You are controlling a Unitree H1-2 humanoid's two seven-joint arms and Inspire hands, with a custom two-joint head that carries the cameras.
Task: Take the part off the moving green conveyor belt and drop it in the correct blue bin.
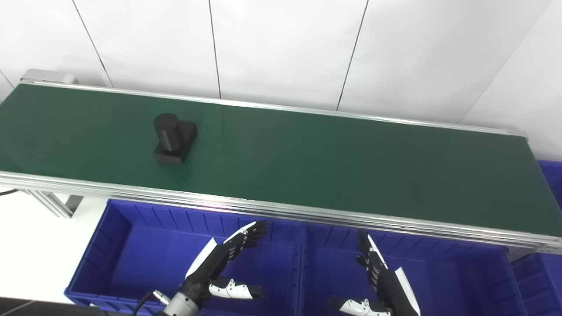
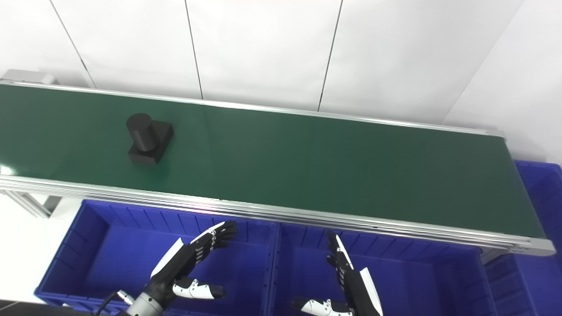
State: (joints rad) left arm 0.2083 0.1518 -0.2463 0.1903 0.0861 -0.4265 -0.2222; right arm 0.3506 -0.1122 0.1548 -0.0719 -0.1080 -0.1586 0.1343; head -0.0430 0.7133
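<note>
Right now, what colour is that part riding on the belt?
Black part, clearest in the left eye view.

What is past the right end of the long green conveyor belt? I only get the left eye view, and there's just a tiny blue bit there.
Observer: The right eye view shows it is another blue plastic bin, sitting beyond the end of the long green conveyor belt. Its rim and an inside wall are visible.
Operator: Does the belt stop before the picture ends?
Observer: Yes. In that view the near right corner of the silver metal frame shows whole, with more blue below it.
</note>
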